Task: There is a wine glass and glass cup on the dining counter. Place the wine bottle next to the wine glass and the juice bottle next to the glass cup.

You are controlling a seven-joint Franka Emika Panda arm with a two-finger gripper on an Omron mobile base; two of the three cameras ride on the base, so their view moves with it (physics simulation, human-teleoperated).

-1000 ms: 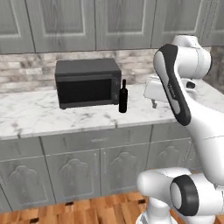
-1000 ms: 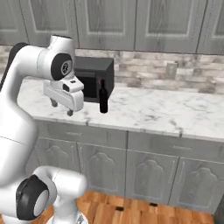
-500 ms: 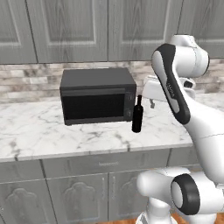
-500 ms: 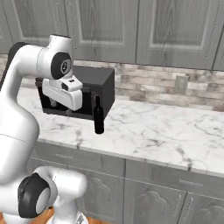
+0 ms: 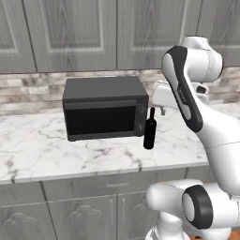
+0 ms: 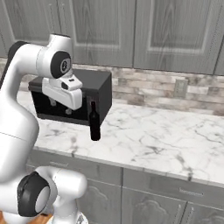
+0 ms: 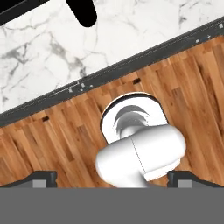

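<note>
No brand, label or writing can be read on anything here. The gripper (image 7: 112,177) has its jaws spread as wide as they go, with nothing between them and nothing touched; in the hand view its two dark fingertips (image 7: 40,177) sit far apart at the bottom, looking down over the wood floor (image 7: 188,87) and the front edge of the tabletop (image 7: 131,30). In the left base view the gripper (image 5: 161,108) hangs off the white hand just right of the microwave (image 5: 104,114), above and slightly behind the wine bottle (image 5: 150,129); in the right base view the gripper (image 6: 60,106) shows in front of the microwave (image 6: 98,89), left of the wine bottle (image 6: 94,121). The wine bottle stands upright on the white, grey-veined marble tabletop (image 5: 47,150), its long axis vertical and its narrow neck pointing straight up, just beside the microwave's front right corner and apart from the gripper. Grey cabinets (image 5: 70,33) hang on the wall above.
</note>
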